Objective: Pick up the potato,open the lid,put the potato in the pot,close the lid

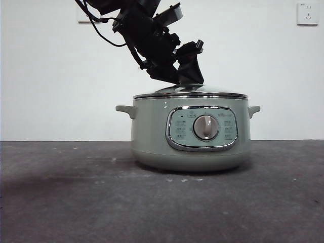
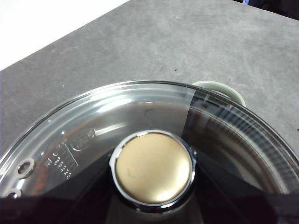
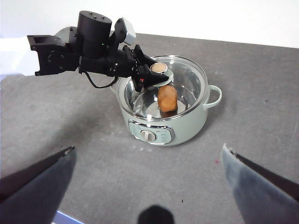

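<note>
The pale green pot [image 1: 152, 136] stands on the dark table with the glass lid [image 1: 202, 92] resting on its rim. My left gripper [image 1: 190, 81] comes down from the upper left, its jaws closed on the lid's round knob [image 2: 153, 169]. In the right wrist view the orange-brown potato [image 3: 167, 99] lies inside the pot [image 3: 187, 126], seen through the lid [image 3: 189, 77]. The left gripper [image 3: 156, 70] is at the knob there. My right gripper [image 3: 148, 148] is open and empty, high above the table in front of the pot.
The pot's front panel with its silver dial [image 1: 206, 127] faces the front camera. A side handle [image 2: 224, 88] shows past the lid's rim. A white wall with a socket [image 1: 308, 13] stands behind the grey table [image 1: 61, 192].
</note>
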